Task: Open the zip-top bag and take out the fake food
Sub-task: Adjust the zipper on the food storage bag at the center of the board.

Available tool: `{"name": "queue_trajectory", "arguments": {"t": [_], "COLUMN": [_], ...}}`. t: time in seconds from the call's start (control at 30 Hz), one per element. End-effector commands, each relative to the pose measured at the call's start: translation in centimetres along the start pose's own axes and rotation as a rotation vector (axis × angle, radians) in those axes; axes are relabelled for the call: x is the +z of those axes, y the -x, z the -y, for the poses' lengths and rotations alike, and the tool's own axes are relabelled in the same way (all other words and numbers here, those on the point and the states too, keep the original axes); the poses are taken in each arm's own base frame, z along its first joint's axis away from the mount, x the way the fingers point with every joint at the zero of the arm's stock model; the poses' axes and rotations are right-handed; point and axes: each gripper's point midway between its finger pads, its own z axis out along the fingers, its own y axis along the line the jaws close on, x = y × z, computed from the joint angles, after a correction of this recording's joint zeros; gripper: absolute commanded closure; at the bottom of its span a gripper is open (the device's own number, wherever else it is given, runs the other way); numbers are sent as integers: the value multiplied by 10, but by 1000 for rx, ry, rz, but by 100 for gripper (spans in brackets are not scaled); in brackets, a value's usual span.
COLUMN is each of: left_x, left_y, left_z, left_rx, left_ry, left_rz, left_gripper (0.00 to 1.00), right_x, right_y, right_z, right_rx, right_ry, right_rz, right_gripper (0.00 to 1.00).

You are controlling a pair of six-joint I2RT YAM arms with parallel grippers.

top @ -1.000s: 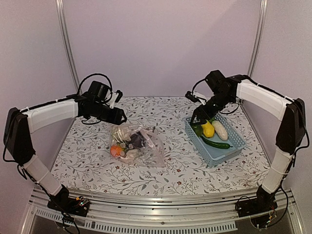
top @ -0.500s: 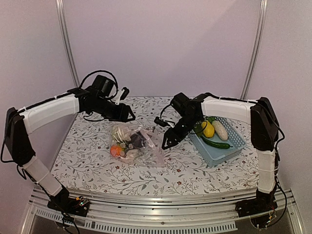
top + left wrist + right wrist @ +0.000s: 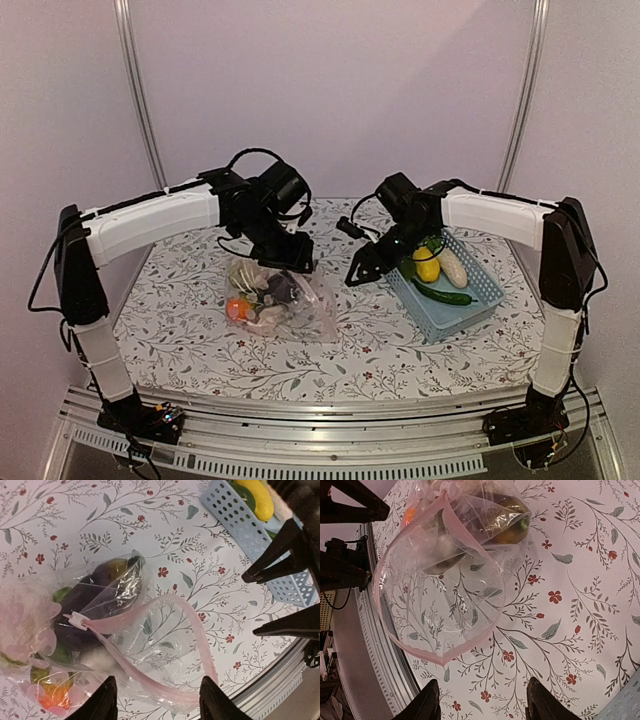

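The zip-top bag (image 3: 300,310) lies left of the table's middle, its pink zip rim (image 3: 165,690) gaping open. Fake food shows inside it: a dark purple eggplant (image 3: 85,605) and an orange piece (image 3: 52,700). My left gripper (image 3: 298,263) hovers open over the bag's far edge, and the pink rim lies below the gap between its fingers. My right gripper (image 3: 358,277) hangs open just right of the bag, above bare tablecloth beside the open mouth (image 3: 440,605). Neither gripper holds anything.
A light-blue slotted basket (image 3: 470,310) stands at the right, holding a yellow piece (image 3: 427,266), a white piece (image 3: 452,266) and a green cucumber (image 3: 445,294). The metal rail (image 3: 330,420) runs along the near edge.
The left arm swung right and now sits over the bag's far side. The right arm left the basket and came across towards the bag.
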Motion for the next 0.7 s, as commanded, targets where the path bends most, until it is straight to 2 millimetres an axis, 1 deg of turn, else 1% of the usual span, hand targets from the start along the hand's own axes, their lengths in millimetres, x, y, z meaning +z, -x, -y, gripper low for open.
{"name": "queue_trajectory", "arguments": {"t": [0.0,0.07,0.13,0.23,0.3,0.33,0.37,0.43,0.47,0.53,0.57,0.67], "left_x": [19,28,32,39,42,43,45,43,41,31,21,-17], "left_y": [-8,-8,-8,-9,-7,-7,-5,-1,2,13,20,42], "left_z": [-17,-28,-36,-36,-34,-33,-32,-28,-26,-16,-6,45], "left_rx": [-35,-34,-28,-22,-24,-27,-29,-28,-27,-19,-5,132], "left_ry": [125,196,257,264,245,238,226,208,200,169,142,51], "left_rz": [-47,-65,-91,-118,-111,-111,-107,-97,-85,-40,-1,168], "left_gripper": [46,46,48,56,67,71,77,97,100,100,100,100], "right_x": [-1,-1,-1,-4,-4,-4,-4,-5,-6,-9,-11,-21], "right_y": [2,0,-2,-2,-2,-2,-1,-1,0,1,3,10], "right_z": [-8,-9,-9,-8,-8,-9,-9,-10,-11,-15,-18,-33], "right_rx": [1,4,3,4,6,5,4,4,4,0,-3,-22], "right_ry": [42,45,46,50,54,56,59,62,63,76,88,140], "right_rz": [19,16,15,20,21,21,23,25,27,35,42,77], "right_gripper": [42,42,42,42,42,42,42,42,42,42,42,42]}}
